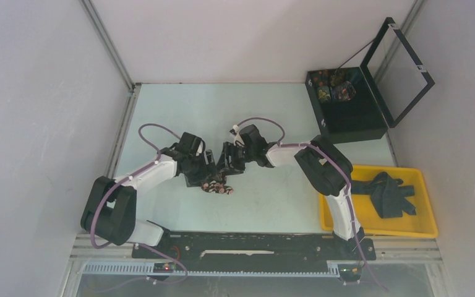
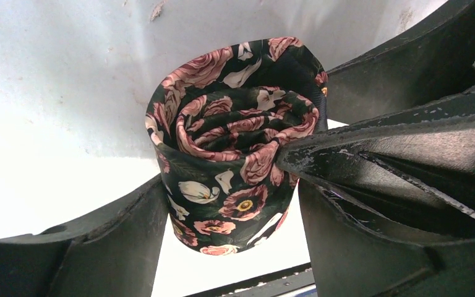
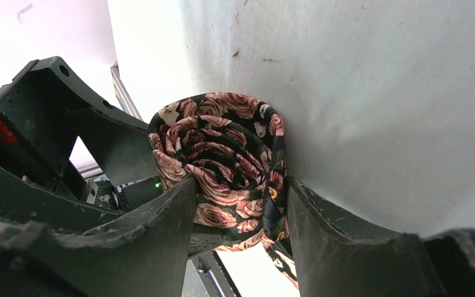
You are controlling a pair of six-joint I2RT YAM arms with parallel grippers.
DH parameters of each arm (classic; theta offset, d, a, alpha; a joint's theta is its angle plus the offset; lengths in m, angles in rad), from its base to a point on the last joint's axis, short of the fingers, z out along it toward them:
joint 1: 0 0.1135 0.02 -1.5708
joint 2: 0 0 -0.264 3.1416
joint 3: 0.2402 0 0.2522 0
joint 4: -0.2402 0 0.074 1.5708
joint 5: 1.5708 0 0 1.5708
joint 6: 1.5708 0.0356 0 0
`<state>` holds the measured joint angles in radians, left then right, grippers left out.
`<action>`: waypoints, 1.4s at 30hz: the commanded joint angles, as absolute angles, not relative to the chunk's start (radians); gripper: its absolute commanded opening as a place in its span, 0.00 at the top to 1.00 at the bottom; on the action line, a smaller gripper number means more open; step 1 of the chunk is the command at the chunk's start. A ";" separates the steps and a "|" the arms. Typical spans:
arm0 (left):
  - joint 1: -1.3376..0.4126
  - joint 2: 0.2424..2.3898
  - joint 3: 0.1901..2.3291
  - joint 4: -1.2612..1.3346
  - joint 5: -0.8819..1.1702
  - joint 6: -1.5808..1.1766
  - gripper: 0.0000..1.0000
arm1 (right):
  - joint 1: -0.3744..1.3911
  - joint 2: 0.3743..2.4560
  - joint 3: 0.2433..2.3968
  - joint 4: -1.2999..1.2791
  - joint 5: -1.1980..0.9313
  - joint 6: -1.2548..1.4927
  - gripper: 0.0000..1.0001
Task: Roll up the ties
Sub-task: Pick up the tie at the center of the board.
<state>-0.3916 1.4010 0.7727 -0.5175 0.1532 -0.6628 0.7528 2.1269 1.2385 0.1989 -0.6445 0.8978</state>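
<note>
My two white-shelled arms (image 1: 154, 175) carry bulky black joints (image 1: 114, 213), thin purple cables (image 1: 153, 125) looping alongside, and scuffed, chipped matte-black plastic fingers (image 2: 402, 167).

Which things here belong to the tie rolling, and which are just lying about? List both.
Job:
- floral tie, rolled up
- dark ties in the yellow tray
- black box, open, with patterned rolls inside

Lying about:
- purple cables on the arms
- black rail at the near edge
</note>
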 commanded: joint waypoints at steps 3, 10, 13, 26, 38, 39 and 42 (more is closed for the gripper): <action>-0.355 1.376 0.769 -0.364 0.223 -0.744 0.22 | 0.815 2.106 1.236 0.180 -0.716 0.879 0.41; -0.340 1.340 0.753 -0.351 0.257 -0.778 0.22 | 0.829 2.102 1.235 0.160 -0.720 0.868 0.41; -0.330 1.305 0.735 -0.359 0.274 -0.787 0.22 | 0.826 2.099 1.235 0.167 -0.735 0.867 0.40; -0.310 1.182 0.661 -0.472 0.225 -0.714 0.19 | 0.827 2.119 1.236 0.235 -0.837 0.868 0.36; -0.285 1.152 0.583 -0.482 0.170 -0.692 0.20 | 0.844 2.172 1.235 0.353 -0.934 0.889 0.35; -0.280 1.147 0.577 -0.477 0.169 -0.694 0.22 | 0.842 2.175 1.235 0.357 -0.939 0.886 0.35; -0.271 1.139 0.563 -0.461 0.169 -0.697 0.26 | 0.843 2.176 1.235 0.365 -0.945 0.874 0.35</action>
<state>-0.2985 1.1648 0.5694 -0.5583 0.2340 -0.6956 0.8070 2.1777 1.2385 0.3023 -0.8181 0.8898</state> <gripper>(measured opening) 0.762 0.648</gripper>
